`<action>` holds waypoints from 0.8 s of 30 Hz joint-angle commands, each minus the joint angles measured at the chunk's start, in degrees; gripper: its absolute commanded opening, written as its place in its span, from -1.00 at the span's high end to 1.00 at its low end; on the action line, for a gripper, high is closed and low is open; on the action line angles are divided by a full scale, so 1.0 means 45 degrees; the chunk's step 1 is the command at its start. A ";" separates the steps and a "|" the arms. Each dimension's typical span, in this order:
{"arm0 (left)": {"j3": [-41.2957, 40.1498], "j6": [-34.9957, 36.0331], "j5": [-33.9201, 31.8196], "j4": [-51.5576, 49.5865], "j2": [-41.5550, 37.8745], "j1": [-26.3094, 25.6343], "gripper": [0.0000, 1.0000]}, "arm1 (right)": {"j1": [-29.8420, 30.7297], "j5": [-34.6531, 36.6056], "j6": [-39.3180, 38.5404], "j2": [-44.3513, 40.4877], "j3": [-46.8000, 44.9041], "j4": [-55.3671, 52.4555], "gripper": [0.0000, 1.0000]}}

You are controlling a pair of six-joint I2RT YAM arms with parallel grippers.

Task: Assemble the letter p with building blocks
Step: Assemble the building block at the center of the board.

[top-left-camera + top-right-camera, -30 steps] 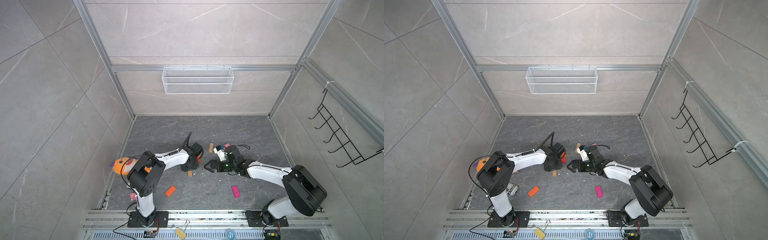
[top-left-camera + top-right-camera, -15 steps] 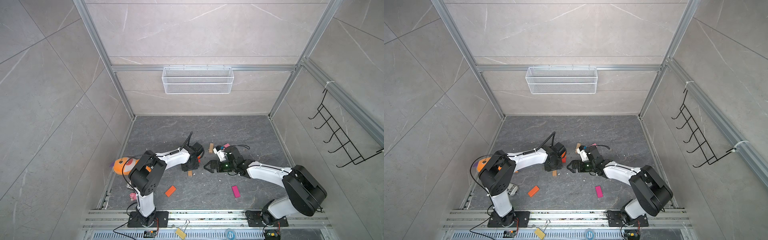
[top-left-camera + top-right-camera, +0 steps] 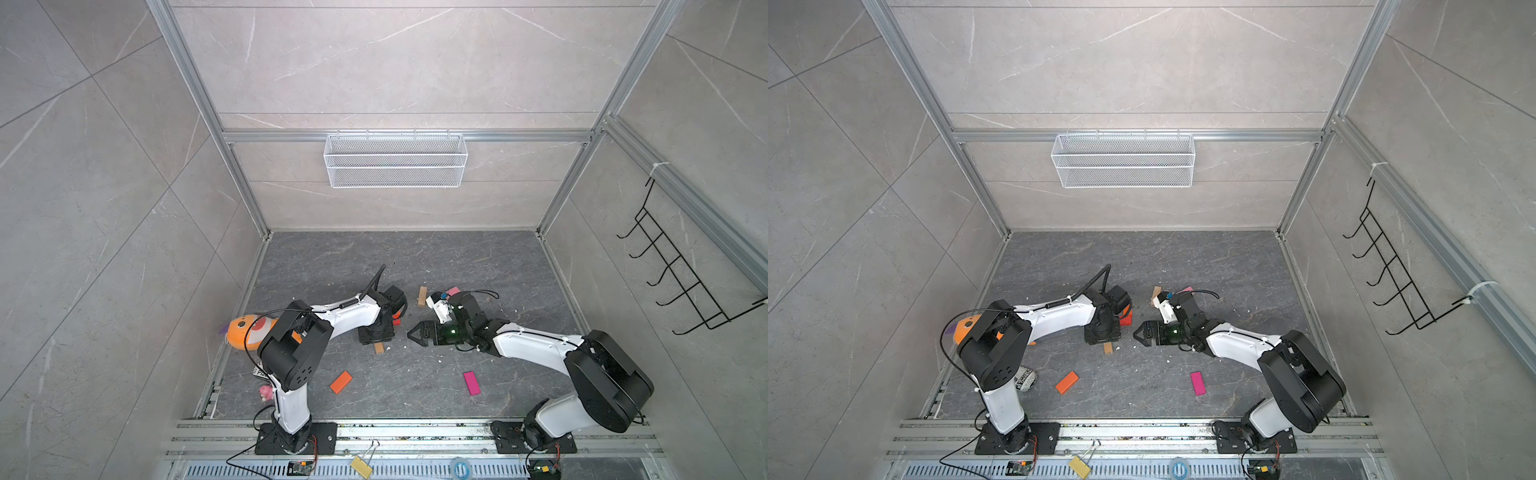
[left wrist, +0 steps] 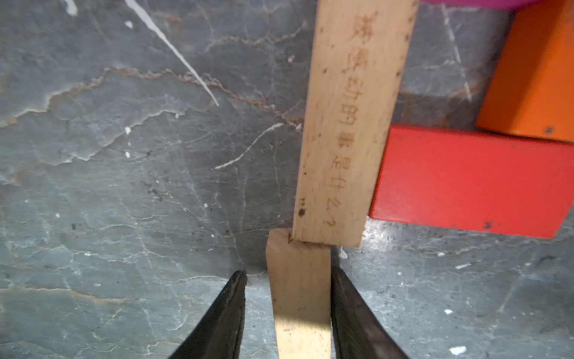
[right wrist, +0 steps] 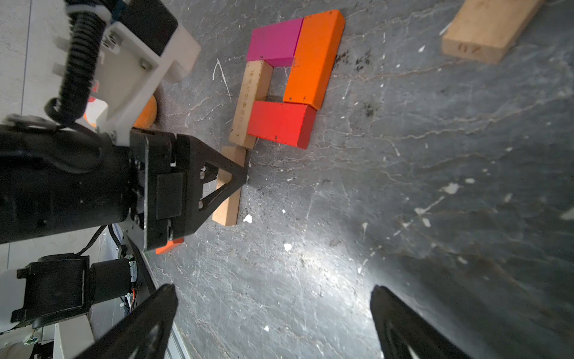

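Wood lies between my left fingers: the lower tan block (image 4: 299, 295) of the stem sits flat on the grey floor (image 4: 124, 155), and my left gripper (image 4: 289, 273) straddles it at a narrow spread. One finger (image 4: 344, 298) is right against the block's side. The other finger (image 4: 230, 304) stands off it with a strip of floor showing, so I am not clamping it.

That block's far end touches the end of the upper tan block (image 4: 348, 124), which carries printed characters, but the two sit slightly out of line. Against the upper block's side lies the red block (image 4: 466, 180), the orange block (image 4: 534, 71) meets the red one at a corner, and the magenta block (image 5: 275, 42) closes the square. Together they make the letter p (image 5: 281, 122), flat on the floor between my two arms.

My right gripper (image 5: 273, 287) is spread wide with nothing between its fingers, held over bare floor near the P and pointing toward my left gripper.

In a top view, a loose orange block (image 3: 341, 382) and a loose magenta block (image 3: 471, 382) lie nearer my bases, well apart. A spare tan block (image 3: 422, 295) lies beside my right wrist.
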 commanded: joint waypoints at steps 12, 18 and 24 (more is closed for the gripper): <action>0.0207 0.0223 0.0837 0.0124 0.0036 0.0053 0.17 | 0.0110 0.0045 -0.0190 -0.0291 0.0242 -0.0186 -1.00; 0.0364 0.0121 0.0474 -0.0247 0.0108 0.0052 0.25 | 0.0108 0.0100 -0.0214 -0.0291 0.0255 -0.0229 -1.00; 0.0442 0.0130 0.0315 -0.0485 0.0077 0.0046 0.34 | 0.0126 0.0121 -0.0229 -0.0287 0.0279 -0.0268 -1.00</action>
